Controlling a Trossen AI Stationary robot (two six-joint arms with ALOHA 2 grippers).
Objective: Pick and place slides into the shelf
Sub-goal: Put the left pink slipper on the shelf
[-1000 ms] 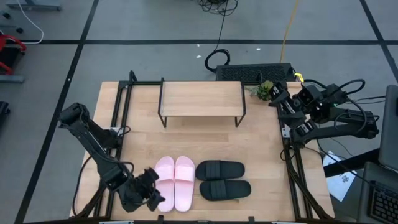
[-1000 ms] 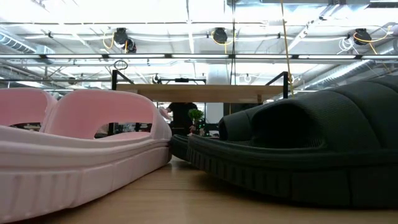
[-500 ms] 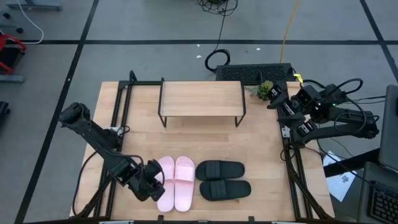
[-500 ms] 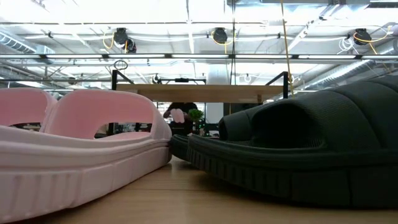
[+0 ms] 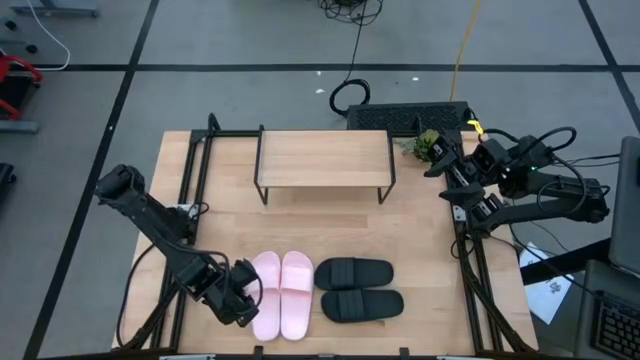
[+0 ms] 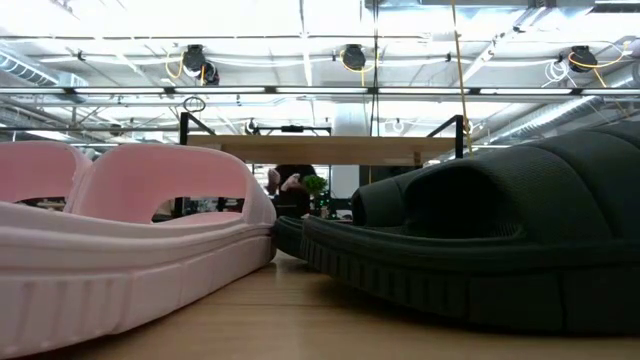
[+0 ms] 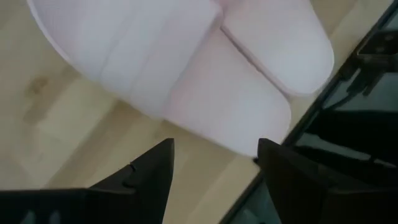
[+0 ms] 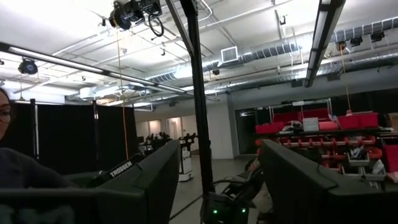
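Nothing is shelved yet: the shelf at 12 o'clock stands bare while all four slides lie at 6 o'clock on the wooden surface, the open left claw beside the pink pair, the right claw open at 2 o'clock, a ceiling-lit workshop beyond

Even overhead lighting is noted, with soft shadows. Ceiling strip lights are blown out at twelve o'clock. The near pink slide is rendered blurred.
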